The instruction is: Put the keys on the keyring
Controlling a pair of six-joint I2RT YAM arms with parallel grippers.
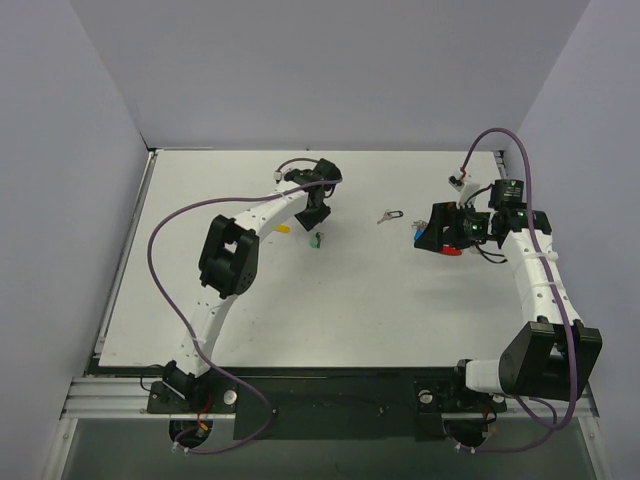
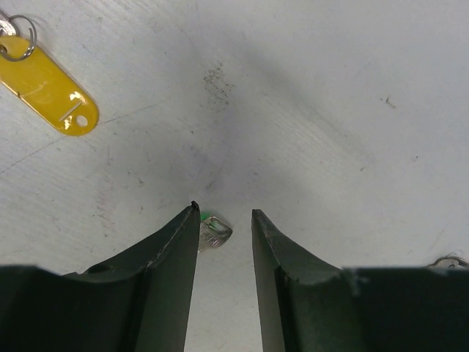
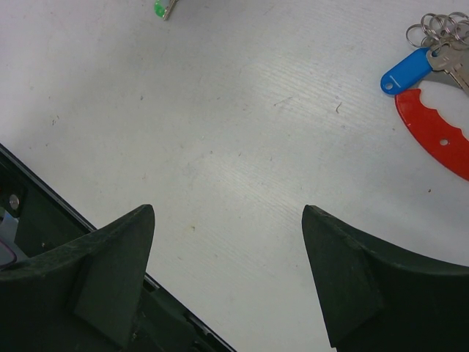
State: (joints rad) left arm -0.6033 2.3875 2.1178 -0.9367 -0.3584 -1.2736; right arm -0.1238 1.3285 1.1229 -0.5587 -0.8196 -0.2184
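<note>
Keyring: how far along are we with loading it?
Possibly done: the blue tag and a silver key lie bunched with the keyring by its red piece; attachment isn't clear. In hand: the left gripper straddles the green key on the table, not gripping yet. Left: that key, the yellow tag and a loose key mid-table lie apart from the ring. The right gripper hangs open, empty.

A white matte rectangular tabletop (image 1: 350,310) fills the middle of the frame, faintly scuffed and speckled in the close views. Plain pale lavender-grey walls (image 1: 330,70) enclose it at the top, left and right. A silver aluminium rail (image 1: 105,396) runs along the lower left. The light is soft and even.
</note>
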